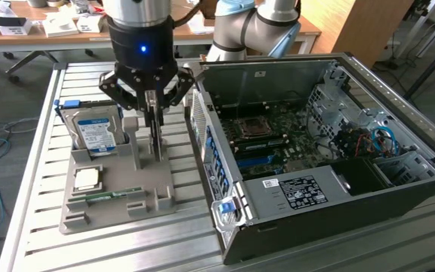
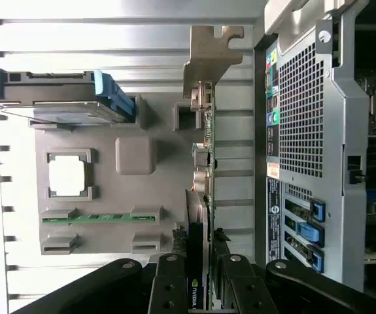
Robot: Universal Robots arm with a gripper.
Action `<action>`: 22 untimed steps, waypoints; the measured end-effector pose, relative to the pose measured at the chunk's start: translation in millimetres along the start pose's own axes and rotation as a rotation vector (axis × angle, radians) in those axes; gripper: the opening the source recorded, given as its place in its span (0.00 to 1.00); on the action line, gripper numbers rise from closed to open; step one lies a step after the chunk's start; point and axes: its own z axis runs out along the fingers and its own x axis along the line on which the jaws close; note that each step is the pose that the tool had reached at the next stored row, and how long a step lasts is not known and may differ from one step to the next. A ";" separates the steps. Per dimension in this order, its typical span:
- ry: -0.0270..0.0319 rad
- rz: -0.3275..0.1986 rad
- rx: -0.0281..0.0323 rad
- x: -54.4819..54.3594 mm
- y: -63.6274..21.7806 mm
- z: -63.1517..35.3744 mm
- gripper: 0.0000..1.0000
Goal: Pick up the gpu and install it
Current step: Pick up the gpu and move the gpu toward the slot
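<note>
gpu point(image 2: 199, 209) lifted out of grey holder point(image 2: 109, 190), NVIDIA logo point(image 2: 194, 290) visible, fingers point(image 2: 168, 284) clenched on it

One grey moulded plastic holder tray point(image 1: 119, 170) stands on one slatted aluminium tabletop point(image 1: 43, 238). It carries three parts, one of each kind. In the exterior view, one silver hard drive with a blue label point(image 1: 95, 133) is at eleven o'clock on the tray. One pale square processor chip point(image 1: 86, 179) is at nine, one narrow green memory stick point(image 1: 111, 195) at seven, and one dark green gpu card with a silvery bracket point(image 1: 157, 144) is in the claw above the tray. One open black computer case point(image 1: 210, 153) lies at three o'clock of the tray. There is one black claw point(image 1: 154, 116).
</note>
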 end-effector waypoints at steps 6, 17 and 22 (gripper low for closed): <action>0.0001 0.000 0.0001 -0.7 0.6 -27.3 0.26; 0.0001 0.000 0.0002 -1.8 1.5 -71.3 0.26; 0.0000 0.000 0.0000 -2.1 1.8 -85.4 0.26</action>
